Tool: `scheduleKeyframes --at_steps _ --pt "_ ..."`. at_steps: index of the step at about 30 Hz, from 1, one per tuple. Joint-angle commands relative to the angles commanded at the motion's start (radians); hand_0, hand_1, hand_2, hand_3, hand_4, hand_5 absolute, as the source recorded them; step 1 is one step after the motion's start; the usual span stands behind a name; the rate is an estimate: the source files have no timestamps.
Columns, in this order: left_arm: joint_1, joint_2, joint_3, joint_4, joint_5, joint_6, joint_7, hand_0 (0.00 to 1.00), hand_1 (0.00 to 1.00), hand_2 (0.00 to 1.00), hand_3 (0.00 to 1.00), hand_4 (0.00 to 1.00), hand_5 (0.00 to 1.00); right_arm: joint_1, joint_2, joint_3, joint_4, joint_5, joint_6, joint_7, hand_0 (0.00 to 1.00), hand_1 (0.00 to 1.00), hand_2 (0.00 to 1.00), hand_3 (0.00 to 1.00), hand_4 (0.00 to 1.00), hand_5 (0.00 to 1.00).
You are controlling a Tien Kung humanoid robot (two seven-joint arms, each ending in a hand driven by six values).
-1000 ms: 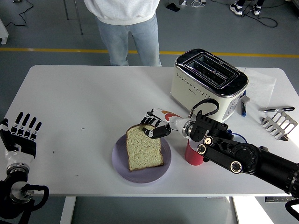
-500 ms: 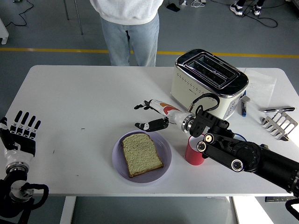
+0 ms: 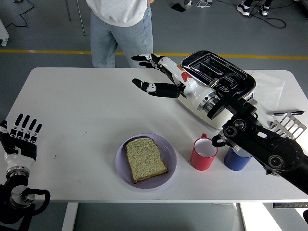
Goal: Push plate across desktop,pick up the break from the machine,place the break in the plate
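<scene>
Bread slice [image 3: 146, 159]: one, pale crumb, brown crust, lying flat on the lilac plate [image 3: 122, 168] near the table's [image 3: 72, 106] near edge. Right hand [image 3: 159, 77]: raised well apart, far and slightly right of the bread, fingers spread, holding nothing, beside the cream toaster [image 3: 219, 79]. Left hand [image 3: 21, 137]: near-left edge, fingers extended, empty. Red mug [image 3: 203, 154] right of plate.

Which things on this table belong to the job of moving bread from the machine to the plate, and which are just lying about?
Part of the job: slice of bread, purple plate, toaster, right hand.

Just lying about: red mug, blue cup, metal rack, marker pen.
</scene>
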State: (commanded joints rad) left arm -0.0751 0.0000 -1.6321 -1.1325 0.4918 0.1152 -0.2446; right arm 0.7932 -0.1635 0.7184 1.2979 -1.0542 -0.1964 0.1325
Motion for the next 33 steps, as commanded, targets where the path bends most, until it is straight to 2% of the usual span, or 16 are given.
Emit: scheduleKeyframes --at_steps 5,6,12,14,17,20,24,26,28,33 --pt "0.003 0.0 -0.003 -0.003 0.005 -0.003 0.0 0.727 0.756 0.79 0.713 0.56 0.991 -0.086 -0.04 0.167 0.077 0.184 -0.008 -0.006 0.834 0.79 0.787 0.787 0.536 0.473" --pt "0.005 0.0 -0.004 -0.004 0.006 -0.003 0.001 0.727 0.755 0.79 0.713 0.56 0.992 -0.104 -0.048 0.208 0.085 0.215 -0.013 -0.007 0.824 0.78 0.775 0.769 0.517 0.524" --pt "0.012 0.0 -0.006 -0.017 0.027 -0.008 0.005 0.728 0.756 0.79 0.712 0.562 0.994 -0.227 -0.086 0.429 0.11 0.374 0.001 -0.026 0.819 0.771 0.77 0.762 0.512 0.54" --pt "0.013 0.0 -0.006 -0.019 0.03 -0.008 0.005 0.728 0.756 0.79 0.712 0.562 0.994 -0.245 -0.088 0.477 0.113 0.399 0.004 -0.028 0.819 0.771 0.77 0.762 0.512 0.54" --pt "0.015 0.0 -0.004 -0.031 0.047 -0.015 0.004 0.728 0.756 0.79 0.712 0.562 0.994 -0.328 -0.095 0.585 0.119 0.461 0.016 -0.031 0.819 0.771 0.77 0.762 0.512 0.54" --pt "0.015 0.0 -0.001 -0.038 0.052 -0.017 0.003 0.728 0.756 0.79 0.714 0.562 0.993 -0.382 -0.102 0.663 0.111 0.464 0.011 -0.025 0.812 0.761 0.763 0.751 0.5 0.566" --pt "0.012 0.0 0.002 -0.048 0.057 -0.021 0.008 0.729 0.756 0.789 0.714 0.563 0.994 -0.453 -0.115 0.733 0.101 0.482 0.008 -0.015 0.809 0.759 0.761 0.746 0.499 0.571" --pt "0.012 0.0 0.002 -0.05 0.058 -0.022 0.009 0.729 0.756 0.789 0.714 0.563 0.994 -0.465 -0.117 0.741 0.1 0.488 0.009 -0.013 0.809 0.759 0.761 0.746 0.499 0.571" --pt "0.012 0.001 0.005 -0.056 0.06 -0.026 0.013 0.729 0.756 0.789 0.714 0.563 0.994 -0.519 -0.121 0.765 0.098 0.517 0.014 -0.005 0.809 0.759 0.761 0.746 0.499 0.571" --pt "0.002 0.005 0.012 -0.066 0.065 -0.034 0.021 0.729 0.756 0.789 0.717 0.565 0.996 -0.593 -0.106 0.791 0.098 0.531 0.027 -0.014 0.809 0.758 0.761 0.744 0.495 0.576"
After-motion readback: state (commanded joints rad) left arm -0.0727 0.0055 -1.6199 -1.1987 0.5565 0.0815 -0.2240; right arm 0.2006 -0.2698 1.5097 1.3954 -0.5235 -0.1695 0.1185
